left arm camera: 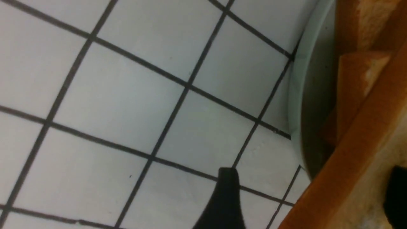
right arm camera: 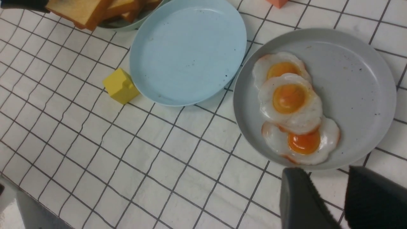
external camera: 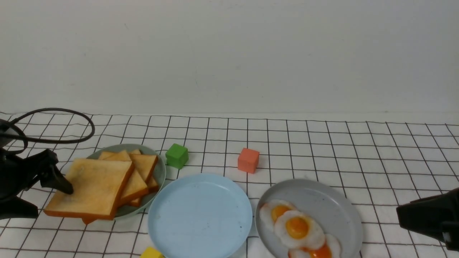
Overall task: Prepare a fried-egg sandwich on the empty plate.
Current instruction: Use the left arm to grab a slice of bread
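The empty plate (external camera: 200, 215) (right arm camera: 187, 54) is light blue and sits front centre with nothing on it. To its left, several toast slices are stacked on a pale green plate (external camera: 160, 172) (left arm camera: 297, 95). The top slice (external camera: 93, 186) (left arm camera: 359, 159) overhangs the rim. My left gripper (external camera: 53, 202) (left arm camera: 311, 178) is open and straddles that slice's near-left edge, one finger above the slice and one over the cloth. Three fried eggs (external camera: 297, 227) (right arm camera: 291, 101) overlap on a grey plate (external camera: 333, 204) (right arm camera: 359, 73). My right gripper (external camera: 403, 216) (right arm camera: 327, 173) is open just off that plate's rim, holding nothing. No fried-egg sandwich is in view.
A green cube (external camera: 176, 156) and a red-orange cube (external camera: 248, 160) stand behind the plates. A yellow cube (external camera: 151, 253) (right arm camera: 120, 86) sits by the blue plate's front left. A black cable (external camera: 71, 118) loops at the far left. The checked cloth's edge (right arm camera: 19, 197) lies near the front.
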